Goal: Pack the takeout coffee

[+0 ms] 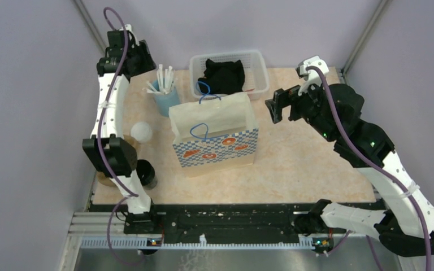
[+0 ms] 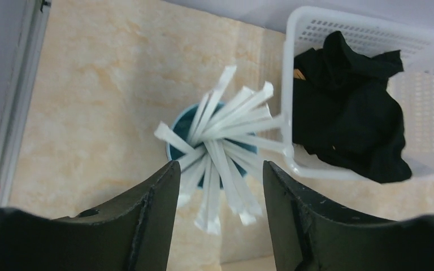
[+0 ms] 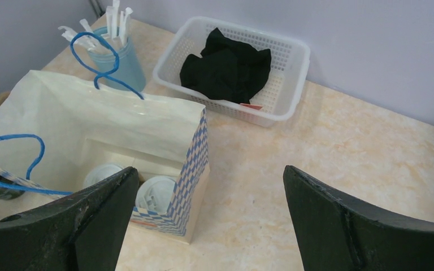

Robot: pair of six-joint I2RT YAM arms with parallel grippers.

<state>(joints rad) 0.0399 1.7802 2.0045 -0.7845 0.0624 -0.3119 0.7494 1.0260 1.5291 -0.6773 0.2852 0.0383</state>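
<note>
Lidded cups in bag, lower left: prob. light, crushable; lift by blue handles. L claw, R claw apart, empty.

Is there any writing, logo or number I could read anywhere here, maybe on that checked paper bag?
No text can be read anywhere.
paper bag: orange shapes on its blue checked band, too small and blurred to tell if they hold words.
blue cup, white basket: no print visible.

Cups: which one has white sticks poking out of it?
The blue cup at the back, beside the white basket. The lidded cups in the paper bag and the black cup have none.
</note>
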